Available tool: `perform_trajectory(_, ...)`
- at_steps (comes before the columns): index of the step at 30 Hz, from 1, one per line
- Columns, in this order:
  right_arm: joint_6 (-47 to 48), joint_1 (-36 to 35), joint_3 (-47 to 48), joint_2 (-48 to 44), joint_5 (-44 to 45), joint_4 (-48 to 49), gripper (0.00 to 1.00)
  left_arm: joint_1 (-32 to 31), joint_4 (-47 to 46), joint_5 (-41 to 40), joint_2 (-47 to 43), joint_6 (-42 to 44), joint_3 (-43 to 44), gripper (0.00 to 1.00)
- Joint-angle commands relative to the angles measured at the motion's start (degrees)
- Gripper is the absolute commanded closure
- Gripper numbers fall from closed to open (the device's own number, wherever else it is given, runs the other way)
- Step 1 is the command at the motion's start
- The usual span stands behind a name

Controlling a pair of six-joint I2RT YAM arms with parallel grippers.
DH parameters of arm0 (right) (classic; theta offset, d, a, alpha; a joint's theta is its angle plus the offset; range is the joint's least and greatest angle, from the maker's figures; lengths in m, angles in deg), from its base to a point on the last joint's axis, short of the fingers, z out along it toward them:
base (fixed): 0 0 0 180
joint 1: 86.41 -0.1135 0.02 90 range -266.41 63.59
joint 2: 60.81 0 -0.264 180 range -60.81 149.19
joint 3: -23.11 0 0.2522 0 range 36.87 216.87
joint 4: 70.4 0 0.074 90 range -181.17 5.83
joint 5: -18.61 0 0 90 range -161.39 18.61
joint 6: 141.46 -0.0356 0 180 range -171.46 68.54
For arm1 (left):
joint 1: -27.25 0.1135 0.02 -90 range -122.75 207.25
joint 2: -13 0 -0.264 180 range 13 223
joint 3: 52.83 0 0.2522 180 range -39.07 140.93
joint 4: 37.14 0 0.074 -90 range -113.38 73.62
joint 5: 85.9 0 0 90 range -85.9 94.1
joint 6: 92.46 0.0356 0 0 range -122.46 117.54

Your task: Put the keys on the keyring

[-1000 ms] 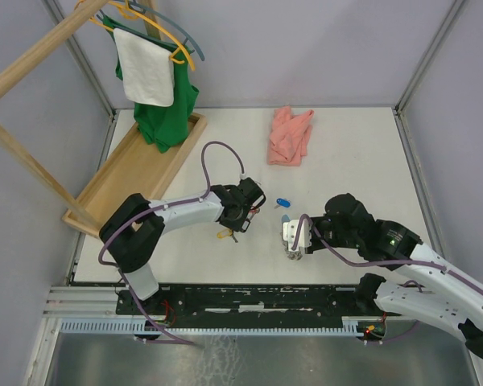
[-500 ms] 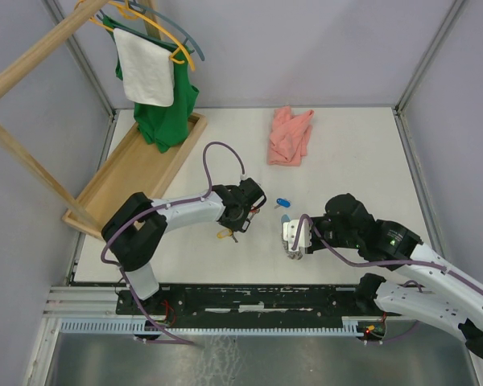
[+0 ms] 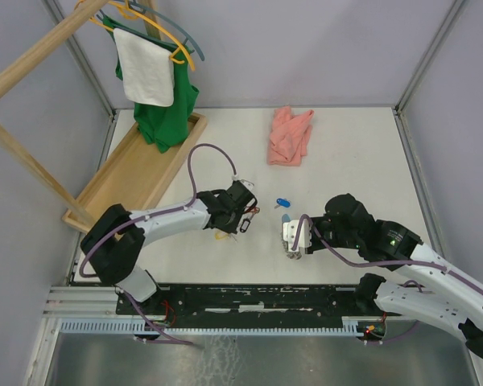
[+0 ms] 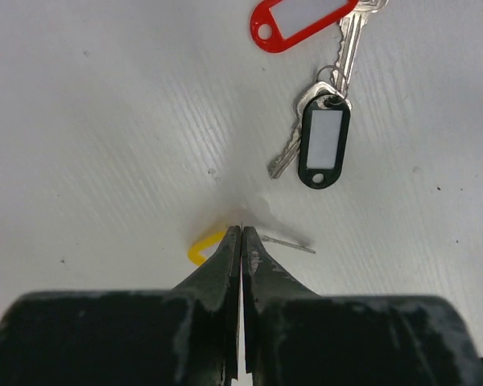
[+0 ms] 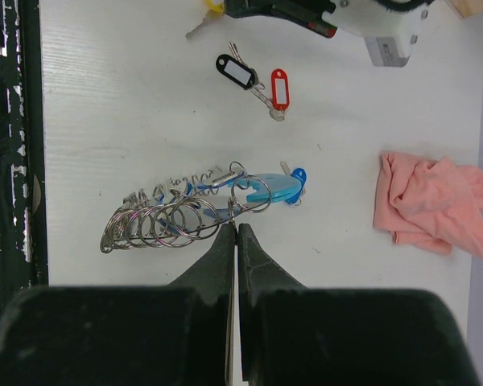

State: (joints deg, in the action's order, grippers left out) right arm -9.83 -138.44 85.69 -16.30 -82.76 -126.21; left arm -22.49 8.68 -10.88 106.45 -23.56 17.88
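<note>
My left gripper (image 4: 241, 232) is shut at table level on a yellow-tagged key: the yellow tag (image 4: 203, 248) sticks out left of the tips and the thin blade (image 4: 294, 244) right. It also shows in the top view (image 3: 231, 227). A black-tagged key (image 4: 322, 146) and a red-tagged key (image 4: 302, 22) lie just beyond. My right gripper (image 5: 234, 227) is shut on one ring of the keyring (image 5: 165, 221), a row of silver rings with a light-blue tag (image 5: 267, 190). A small blue-tagged key (image 5: 297, 175) lies at the tag's end.
A pink cloth (image 3: 290, 135) lies at the back middle of the table (image 3: 362, 161). A wooden tray (image 3: 129, 173) and a wooden rack with hangers, a green garment (image 3: 167, 112) and a white towel stand at the back left.
My left arm has swung its elbow left and the gripper has shifted a little left and nearer, uncovering the black-tagged key. The right arm and the keyring have not moved.
</note>
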Motion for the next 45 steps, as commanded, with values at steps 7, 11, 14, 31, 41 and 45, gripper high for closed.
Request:
perform_trajectory(7,-1.2,-0.3,0.8,-0.6,0.7,3.9,0.99,1.6,-12.6,0.8,-15.9,1.4,-9.7,0.97)
perform_trajectory(11,-1.5,-0.3,0.8,-0.3,0.5,3.9,0.99,1.8,-9.7,0.4,-13.0,1.5,-9.1,0.97)
perform_trajectory(14,-1.6,-0.3,0.7,-0.2,0.4,4.1,0.99,1.8,-8.9,0.3,-10.1,1.5,-8.3,0.97)
perform_trajectory(31,-1.6,-0.3,0.3,-0.7,0.6,4.1,0.99,1.7,-26.1,-6.1,-7.7,2.0,-14.5,0.97)
perform_trajectory(41,-1.6,-0.3,0.5,-0.1,0.3,4.3,0.99,1.7,-23.8,-4.2,-9.4,-1.6,-17.7,0.94)
perform_trajectory(45,-1.7,-0.3,0.5,-0.1,0.2,4.2,0.99,1.8,-22.0,-4.2,-10.1,-1.9,-17.1,0.87)
